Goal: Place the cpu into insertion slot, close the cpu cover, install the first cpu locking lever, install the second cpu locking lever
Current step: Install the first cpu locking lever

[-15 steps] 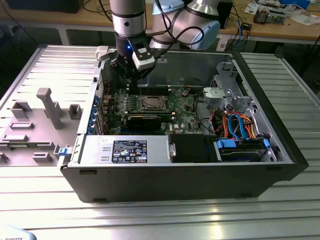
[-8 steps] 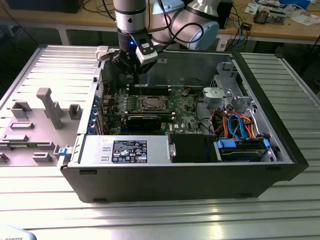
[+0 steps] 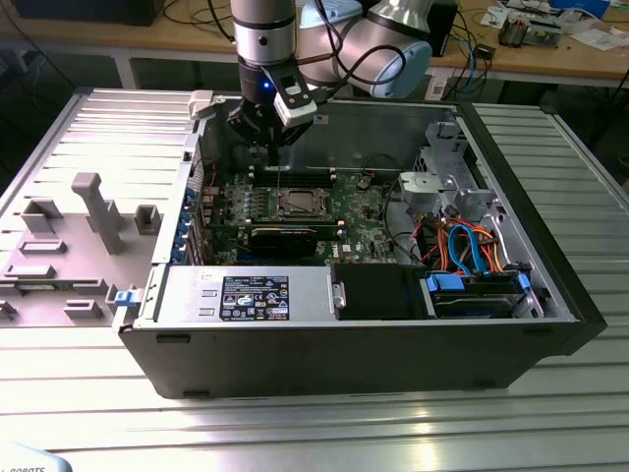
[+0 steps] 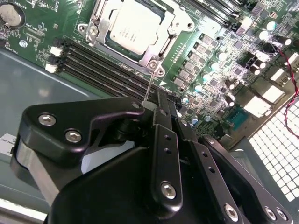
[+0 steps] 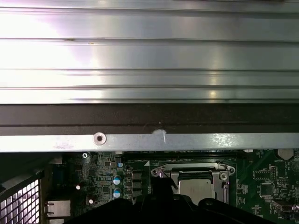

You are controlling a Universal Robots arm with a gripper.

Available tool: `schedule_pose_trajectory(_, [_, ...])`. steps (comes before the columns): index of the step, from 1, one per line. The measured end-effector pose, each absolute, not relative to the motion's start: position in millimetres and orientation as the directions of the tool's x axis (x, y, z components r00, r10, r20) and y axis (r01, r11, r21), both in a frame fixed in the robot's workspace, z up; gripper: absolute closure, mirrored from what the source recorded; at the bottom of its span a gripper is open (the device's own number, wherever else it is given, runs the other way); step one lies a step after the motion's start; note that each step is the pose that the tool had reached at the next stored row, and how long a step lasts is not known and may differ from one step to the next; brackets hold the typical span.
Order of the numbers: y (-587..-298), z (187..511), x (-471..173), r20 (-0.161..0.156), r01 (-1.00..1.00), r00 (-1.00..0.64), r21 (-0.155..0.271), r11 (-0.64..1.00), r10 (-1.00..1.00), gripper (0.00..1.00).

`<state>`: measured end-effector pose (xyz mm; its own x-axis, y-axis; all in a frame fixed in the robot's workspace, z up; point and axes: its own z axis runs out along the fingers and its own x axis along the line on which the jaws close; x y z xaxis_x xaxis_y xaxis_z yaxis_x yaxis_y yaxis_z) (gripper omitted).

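The cpu (image 4: pixel 133 25) lies flat in the insertion slot (image 3: pixel 295 205) on the green board, silver face up. The cpu cover (image 4: pixel 163 45) is down around it, framing the chip. A thin wire locking lever (image 4: pixel 149 81) stands up from the socket's corner screw and runs into the tips of my gripper (image 4: pixel 156 103), whose black fingers are shut on it. In the exterior view my gripper (image 3: pixel 272 140) hangs just above the socket, with the lever (image 3: pixel 280 177) as a fine line beneath it. The first wrist view shows the cpu (image 5: pixel 196 189) and cover (image 5: pixel 189 169) too.
The open computer case (image 3: pixel 550 295) surrounds the board. Black memory slots (image 4: pixel 103 70) and a coin battery (image 4: pixel 10 15) lie beside the socket. A black card (image 3: pixel 285 236), power supply (image 3: pixel 246 295) and drive bay with cables (image 3: pixel 472 246) crowd the front. A grey fixture (image 3: pixel 88 216) stands outside.
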<state>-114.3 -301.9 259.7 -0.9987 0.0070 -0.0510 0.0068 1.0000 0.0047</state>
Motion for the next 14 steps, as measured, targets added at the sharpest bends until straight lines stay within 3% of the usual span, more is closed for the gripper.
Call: schedule_pose_trajectory(14, [-301.9,259.4,-110.1,-0.051,0.01,-0.999,0.003,1.0,0.01,0.89])
